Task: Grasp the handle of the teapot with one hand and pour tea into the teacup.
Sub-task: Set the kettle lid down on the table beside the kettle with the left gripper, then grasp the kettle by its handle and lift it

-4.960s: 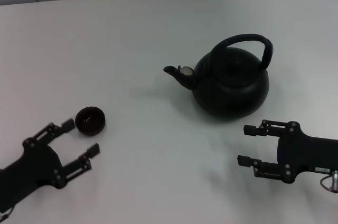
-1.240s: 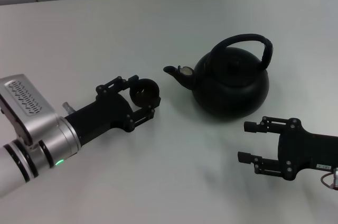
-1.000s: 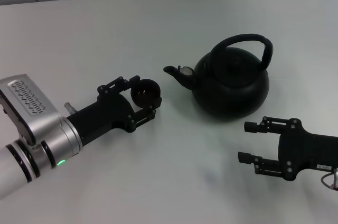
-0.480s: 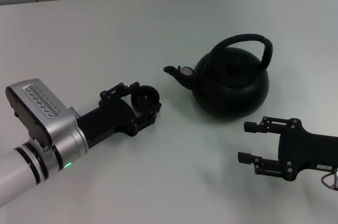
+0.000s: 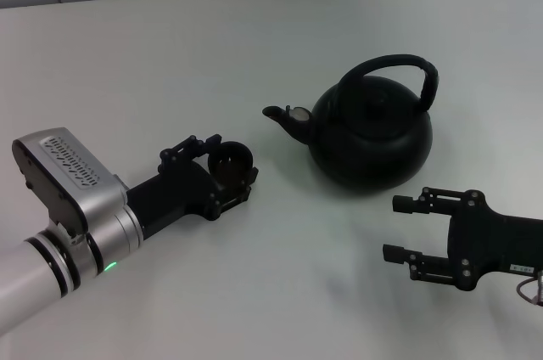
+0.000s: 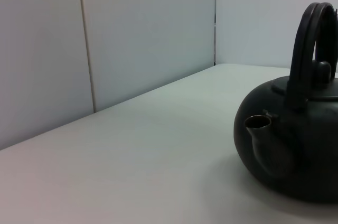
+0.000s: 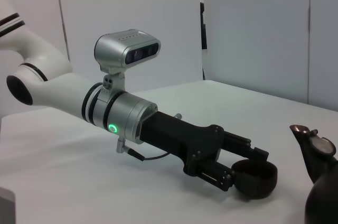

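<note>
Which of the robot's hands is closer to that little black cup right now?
Left. The left gripper is shut on the teacup on the table; the right gripper is open, far across, beyond the teapot.

Light was soft, even and rather dim, falling from above on the pale table [image 5: 170, 54] without glare. The teapot [image 5: 369, 135] cast only a faint, diffuse shadow at its base, and its matte black body swallowed most surface detail. In the left wrist view the nearest tabletop looked slightly soft.

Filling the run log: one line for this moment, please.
left hand: shut on teacup, beside teapot spout | right hand: open, parked | handle: ungrasped
</note>
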Controlling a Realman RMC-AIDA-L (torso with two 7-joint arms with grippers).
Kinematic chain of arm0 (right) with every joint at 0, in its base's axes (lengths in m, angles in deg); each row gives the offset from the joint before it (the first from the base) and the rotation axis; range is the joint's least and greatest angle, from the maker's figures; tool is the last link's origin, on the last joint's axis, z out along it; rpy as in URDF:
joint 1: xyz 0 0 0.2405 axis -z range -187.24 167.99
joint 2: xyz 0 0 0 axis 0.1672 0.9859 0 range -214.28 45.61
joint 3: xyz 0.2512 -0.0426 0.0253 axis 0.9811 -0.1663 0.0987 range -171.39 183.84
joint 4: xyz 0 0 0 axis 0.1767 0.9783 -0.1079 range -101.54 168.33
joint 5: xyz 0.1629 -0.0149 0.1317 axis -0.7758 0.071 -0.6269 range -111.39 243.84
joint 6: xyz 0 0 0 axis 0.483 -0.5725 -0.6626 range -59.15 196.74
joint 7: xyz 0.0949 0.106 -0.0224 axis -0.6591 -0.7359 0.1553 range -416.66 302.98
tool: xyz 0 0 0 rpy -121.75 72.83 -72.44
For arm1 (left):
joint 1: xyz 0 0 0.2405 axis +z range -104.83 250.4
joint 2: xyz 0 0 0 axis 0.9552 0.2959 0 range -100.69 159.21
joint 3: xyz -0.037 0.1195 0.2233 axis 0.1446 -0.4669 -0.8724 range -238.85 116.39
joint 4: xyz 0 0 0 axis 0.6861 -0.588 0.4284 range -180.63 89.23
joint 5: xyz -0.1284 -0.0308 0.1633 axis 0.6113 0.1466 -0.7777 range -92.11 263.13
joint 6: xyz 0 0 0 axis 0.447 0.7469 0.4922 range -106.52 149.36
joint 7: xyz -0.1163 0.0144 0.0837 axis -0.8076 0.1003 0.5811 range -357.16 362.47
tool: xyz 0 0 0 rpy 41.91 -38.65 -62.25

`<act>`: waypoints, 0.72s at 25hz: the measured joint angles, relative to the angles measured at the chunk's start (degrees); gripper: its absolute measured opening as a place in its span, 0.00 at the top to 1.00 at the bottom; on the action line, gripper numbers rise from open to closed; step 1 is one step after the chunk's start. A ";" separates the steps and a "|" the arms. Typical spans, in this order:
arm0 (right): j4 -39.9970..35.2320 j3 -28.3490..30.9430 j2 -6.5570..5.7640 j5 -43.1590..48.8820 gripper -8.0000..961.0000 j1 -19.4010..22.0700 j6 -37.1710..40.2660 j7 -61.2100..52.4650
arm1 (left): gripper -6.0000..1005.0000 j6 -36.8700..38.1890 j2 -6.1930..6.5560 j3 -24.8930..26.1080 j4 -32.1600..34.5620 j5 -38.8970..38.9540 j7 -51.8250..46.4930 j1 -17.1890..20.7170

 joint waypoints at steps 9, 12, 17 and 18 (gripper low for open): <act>0.00 0.00 0.08 0.00 0.32 -0.09 0.00 -0.03 | 0.27 3.06 0.04 -0.04 -0.04 -0.09 -0.11 0.38; 0.00 0.01 0.09 0.00 0.32 -0.16 -0.05 -0.03 | 0.27 9.06 0.41 -0.30 0.73 -0.11 -0.27 2.49; 0.00 0.09 0.05 -0.04 0.32 -0.51 -0.33 -0.03 | 0.27 19.48 0.88 -0.58 6.77 -0.12 -2.83 8.92; 0.00 0.09 0.05 -0.04 0.32 -0.51 -0.33 -0.03 | 0.27 19.48 0.88 -0.58 6.77 -0.12 -2.83 8.92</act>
